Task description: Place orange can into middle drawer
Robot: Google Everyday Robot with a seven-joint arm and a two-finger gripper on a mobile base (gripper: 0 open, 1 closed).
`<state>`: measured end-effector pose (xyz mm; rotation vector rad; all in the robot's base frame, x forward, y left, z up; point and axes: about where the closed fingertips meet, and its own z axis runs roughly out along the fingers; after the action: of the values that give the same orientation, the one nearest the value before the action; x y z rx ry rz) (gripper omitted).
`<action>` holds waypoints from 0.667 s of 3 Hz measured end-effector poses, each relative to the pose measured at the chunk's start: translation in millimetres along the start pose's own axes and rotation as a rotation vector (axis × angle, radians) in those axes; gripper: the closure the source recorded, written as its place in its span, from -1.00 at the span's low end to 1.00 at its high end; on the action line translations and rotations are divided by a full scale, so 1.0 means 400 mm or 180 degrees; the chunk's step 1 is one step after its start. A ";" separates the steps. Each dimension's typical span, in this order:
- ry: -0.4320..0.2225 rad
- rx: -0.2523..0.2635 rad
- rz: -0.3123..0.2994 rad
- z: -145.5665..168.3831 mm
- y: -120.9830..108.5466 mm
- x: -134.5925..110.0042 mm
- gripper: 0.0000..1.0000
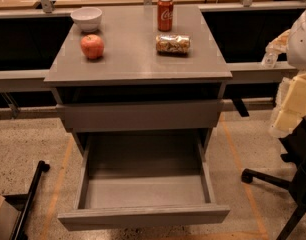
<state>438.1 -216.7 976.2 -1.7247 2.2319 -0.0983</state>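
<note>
The orange can (173,44) lies on its side on the grey countertop (133,59), right of centre, with a mottled orange-tan wrap and silver ends. The middle drawer (143,216) is pulled far out below the countertop, and its flat grey floor is bare. My gripper (271,57) is at the right edge of the camera view, off the cabinet's right side well above countertop height. It is well apart from the can and holds nothing that I can see. Its pale fingers are open.
A red cola can (165,14) stands upright just behind the orange can. A red apple (92,46) and a white bowl (86,19) sit on the left of the countertop. The upper drawer front (143,115) is nearly closed. An office chair base (273,181) is on the floor at the right.
</note>
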 end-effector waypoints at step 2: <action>-0.0248 -0.0054 -0.0096 0.016 -0.022 -0.019 -1.00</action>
<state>449.7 -210.9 973.6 -1.7407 2.1576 -0.0188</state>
